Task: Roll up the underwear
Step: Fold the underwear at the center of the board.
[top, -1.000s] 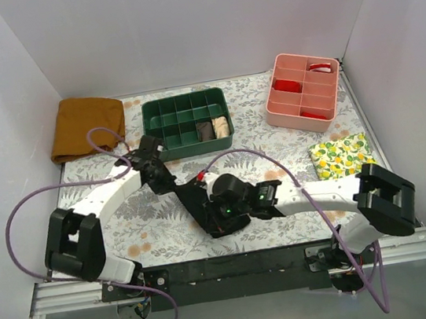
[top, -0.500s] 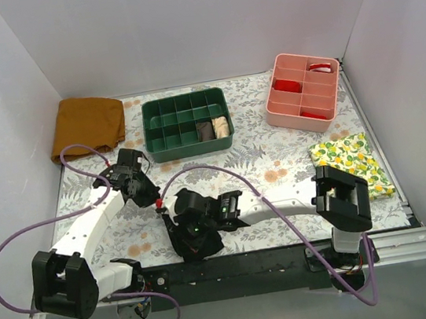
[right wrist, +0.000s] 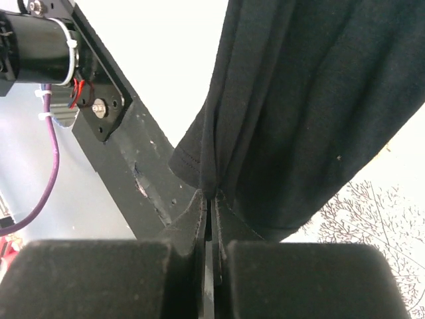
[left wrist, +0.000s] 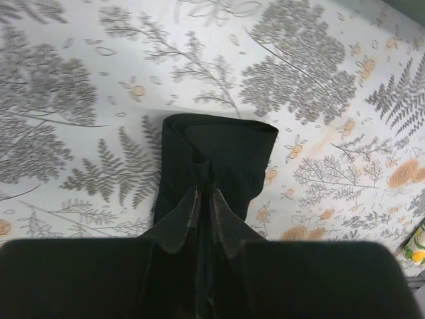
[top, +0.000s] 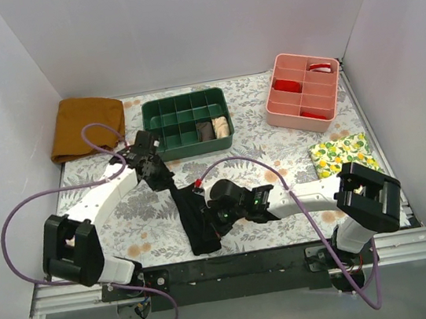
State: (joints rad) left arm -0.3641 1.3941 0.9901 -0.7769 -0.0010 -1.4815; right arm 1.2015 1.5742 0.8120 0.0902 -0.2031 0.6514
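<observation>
The underwear [top: 194,224] is a black fabric garment stretched into a long strip between my two grippers, near the table's front edge. My left gripper [top: 171,191] is shut on its far end; in the left wrist view the fabric [left wrist: 219,159] hangs from the closed fingers over the fern-print table. My right gripper [top: 209,215] is shut on a gathered edge of it [right wrist: 292,106], held low over the table just behind the black front rail [right wrist: 126,166]. No grey label patch shows.
A dark green divided tray [top: 186,123] and a pink divided tray [top: 304,91] stand at the back. A mustard-brown folded cloth [top: 85,126] lies at the back left, a lemon-print cloth [top: 343,155] at the right. White walls surround the table.
Both grippers have moved back right and farther in with the underwear after swinging left. The garment now hangs as a longer strip between them.
</observation>
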